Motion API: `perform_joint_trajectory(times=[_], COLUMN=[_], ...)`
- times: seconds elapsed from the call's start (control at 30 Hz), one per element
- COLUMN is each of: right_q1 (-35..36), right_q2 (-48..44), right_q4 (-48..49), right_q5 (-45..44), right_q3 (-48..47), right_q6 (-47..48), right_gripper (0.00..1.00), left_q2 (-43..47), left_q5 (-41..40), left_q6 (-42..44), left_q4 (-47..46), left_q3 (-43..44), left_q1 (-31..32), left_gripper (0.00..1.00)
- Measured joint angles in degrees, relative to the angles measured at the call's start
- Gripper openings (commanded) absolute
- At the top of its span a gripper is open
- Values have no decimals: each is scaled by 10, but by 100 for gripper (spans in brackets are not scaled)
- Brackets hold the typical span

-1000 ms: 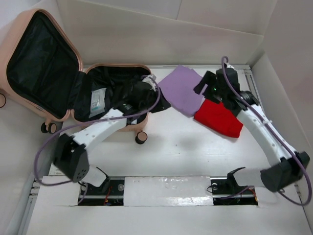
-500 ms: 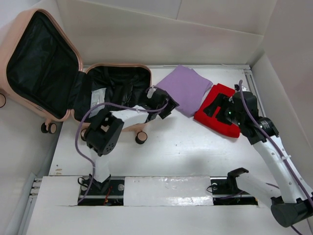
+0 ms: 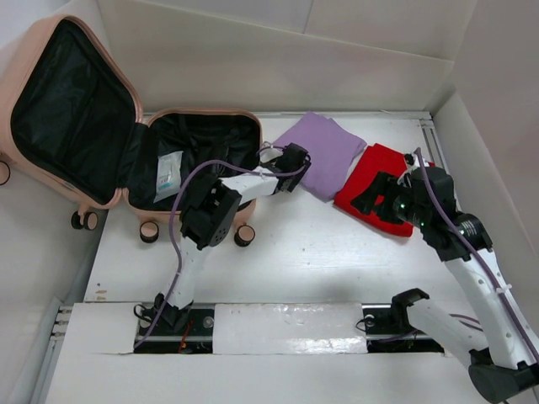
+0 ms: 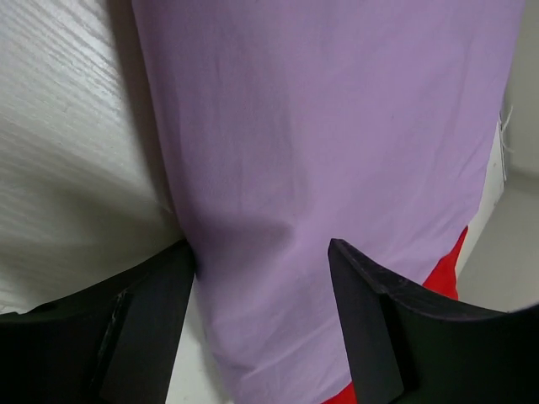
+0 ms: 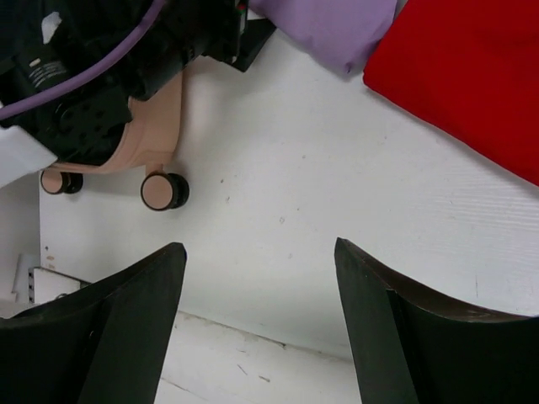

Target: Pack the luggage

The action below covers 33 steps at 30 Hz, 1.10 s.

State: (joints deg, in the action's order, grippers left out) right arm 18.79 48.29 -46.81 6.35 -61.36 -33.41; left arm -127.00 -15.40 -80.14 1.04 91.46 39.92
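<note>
Overhead, left-wrist and right-wrist views of the packing table (image 3: 320, 252). The luggage (image 3: 103, 202) lies open at the far left. Its lid is tipped back off the table's edge and its black-lined base sits on the table, holding one small white packet (image 3: 168, 174). Just beside the base, to its right, lies a folded purple cloth (image 3: 328, 156). A folded red cloth (image 3: 381, 164) comes next, and its edge meets the purple one.

The left gripper (image 3: 295, 160) sits at the near-left edge of the purple cloth. In its wrist view the left gripper (image 4: 259, 252) has its fingers spread, with the cloth's fold running between them. You cannot tell whether the pads touch the fabric. The right gripper (image 3: 370, 195) hovers at the near side of the red cloth. Its fingers are also spread, with only bare table between them in its own view (image 5: 257, 250).

The step in hand appears to be the pick-up of the purple cloth, and neither cloth is yet in the case.

For the next move you would pinch the fold deep enough to take all its layers. You would then lift it clear of the red cloth's edge, carry it left over the case wall (image 5: 160, 126) and set it down in the base beside the packet.
</note>
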Motion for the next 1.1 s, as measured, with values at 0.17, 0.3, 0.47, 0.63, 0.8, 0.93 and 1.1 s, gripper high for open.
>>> perform_joint_trajectory(times=[0.17,0.3,0.47,0.63,0.8,0.93,1.1], right_q1=[0,0,-1,-1,-1,-1,-1], right_q2=[-20,-30,-43,-52,-55,-51,-41], right_q4=[-13,-23,-39,-43,-42,-42,-42], right_q5=[15,27,42,52,61,62,61], right_q3=[-11,-25,-56,-95,-111,-113,-124], right_q6=[12,19,23,24,23,23,23], right_gripper=[77,77,77,77,77,77,78], left_q2=[-45,-71,-76,-83,-83,-80,-52], left_q5=[-38,-62,-63,-40,-12,8,49], left_q6=[-18,-13,2,56,116,155,181], left_q4=[58,76,76,70,65,48,40], left_q3=[81,118,124,153,231,305,336], left_q1=[8,12,12,16,30,33,9], left_gripper=[45,16,0,0,0,0,0])
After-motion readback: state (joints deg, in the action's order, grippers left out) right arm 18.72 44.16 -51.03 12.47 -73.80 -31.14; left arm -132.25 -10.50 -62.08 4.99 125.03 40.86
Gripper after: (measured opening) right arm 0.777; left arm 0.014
